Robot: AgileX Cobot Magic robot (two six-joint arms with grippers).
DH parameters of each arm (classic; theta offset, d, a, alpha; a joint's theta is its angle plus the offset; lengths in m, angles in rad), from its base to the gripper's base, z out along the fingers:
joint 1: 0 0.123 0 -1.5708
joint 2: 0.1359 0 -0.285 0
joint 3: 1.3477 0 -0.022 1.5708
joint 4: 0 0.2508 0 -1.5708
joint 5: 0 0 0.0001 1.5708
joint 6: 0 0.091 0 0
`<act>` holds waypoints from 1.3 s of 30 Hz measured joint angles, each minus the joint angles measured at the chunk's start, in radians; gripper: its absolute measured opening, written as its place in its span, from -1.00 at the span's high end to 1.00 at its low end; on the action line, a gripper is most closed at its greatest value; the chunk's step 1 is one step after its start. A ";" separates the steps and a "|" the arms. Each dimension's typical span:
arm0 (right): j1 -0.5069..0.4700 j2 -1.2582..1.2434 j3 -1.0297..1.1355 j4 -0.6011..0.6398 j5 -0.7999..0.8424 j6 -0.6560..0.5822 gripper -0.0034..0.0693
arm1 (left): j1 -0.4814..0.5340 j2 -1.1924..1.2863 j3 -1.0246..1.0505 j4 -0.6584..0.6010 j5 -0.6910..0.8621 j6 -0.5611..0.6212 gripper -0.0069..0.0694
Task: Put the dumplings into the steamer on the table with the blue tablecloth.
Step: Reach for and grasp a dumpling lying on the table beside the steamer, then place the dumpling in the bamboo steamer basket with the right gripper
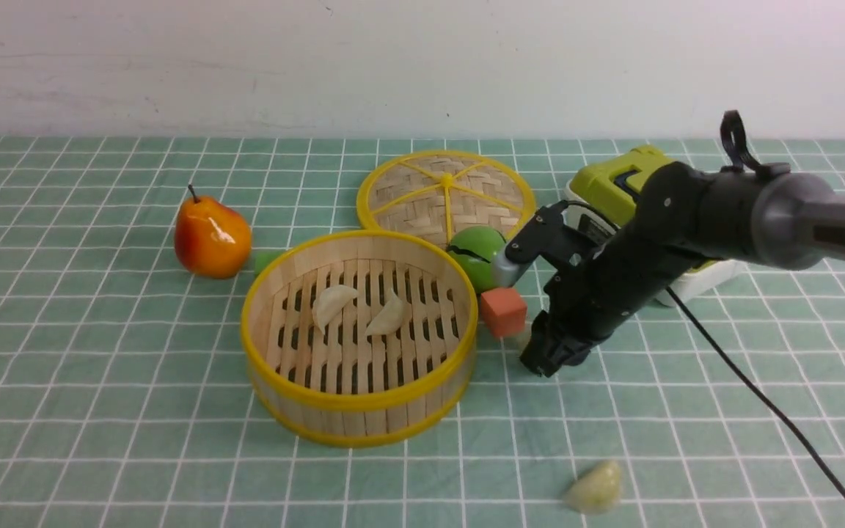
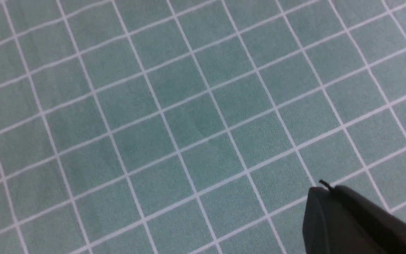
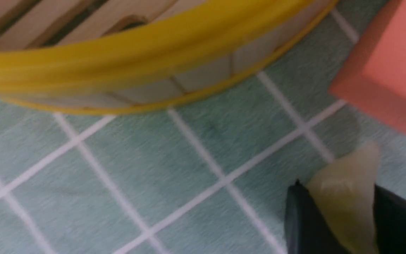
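The steamer (image 1: 360,400) stands mid-table on the teal grid tablecloth (image 1: 100,381), with two creamy white dumplings (image 1: 333,303) (image 1: 387,315) on its slats. A pale greenish dumpling (image 1: 595,487) lies alone near the front edge. My right gripper (image 1: 540,359) is down at the cloth just right of the steamer, beside a red cube (image 1: 503,311). In the right wrist view the right gripper (image 3: 337,190) is shut on another pale dumpling (image 3: 344,204), close to the steamer's wall (image 3: 146,53). My left gripper (image 2: 324,188) hangs shut and empty over bare cloth, outside the front view.
The flat woven lid (image 1: 444,194) lies behind the steamer, with a green ball (image 1: 480,253) at its edge. A pear (image 1: 211,236) and a small green block (image 1: 265,260) sit to the left. A lime and white box (image 1: 628,183) stands behind my right arm, whose cable (image 1: 760,396) trails to the front right.
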 joint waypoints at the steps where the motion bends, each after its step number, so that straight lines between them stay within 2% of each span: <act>1: 0.000 -0.009 -0.007 -0.003 0.041 0.028 0.33 | 0.000 -0.011 0.007 0.001 -0.014 -0.006 0.86; 2: 0.000 -0.014 -0.011 -0.003 0.054 0.042 0.33 | 0.000 -0.016 0.010 0.003 -0.019 -0.006 0.86; 5: 0.000 -0.079 -0.077 -0.004 0.149 0.205 0.33 | 0.000 -0.068 0.034 0.008 -0.046 -0.007 0.86; 6: 0.000 -0.088 -0.088 -0.002 0.157 0.226 0.33 | 0.000 -0.074 0.036 0.008 -0.048 -0.007 0.86; 8: 0.007 -0.132 -0.156 0.062 0.188 0.358 0.33 | 0.000 -0.112 0.058 0.008 -0.079 -0.008 0.86; 10: 0.018 -0.147 -0.185 0.111 0.188 0.412 0.33 | 0.000 -0.128 0.074 0.008 -0.108 -0.008 0.86; 12: 0.065 -0.158 -0.208 0.231 0.154 0.461 0.33 | 0.000 -0.157 0.100 0.008 -0.154 -0.008 0.86; 16: 0.199 -0.116 -0.198 0.384 0.004 0.468 0.33 | 0.000 -0.194 0.119 0.008 -0.184 -0.009 0.86; 21: 0.324 0.007 -0.187 0.419 -0.179 0.418 0.33 | 0.000 -0.223 0.119 0.008 -0.191 -0.018 0.86; 30: 0.338 0.109 -0.185 0.420 -0.257 0.415 0.31 | 0.000 -0.238 0.120 0.008 -0.194 -0.023 0.86; 33: 0.338 0.112 -0.185 0.420 -0.257 0.415 0.18 | 0.000 -0.238 0.120 0.008 -0.194 -0.023 0.85; 36: 0.337 0.112 -0.185 0.420 -0.258 0.415 -0.13 | 0.000 -0.238 0.120 0.008 -0.195 -0.023 0.85; 39: 0.328 0.103 -0.185 0.420 -0.256 0.415 -0.32 | 0.000 -0.238 0.120 0.008 -0.196 -0.024 0.85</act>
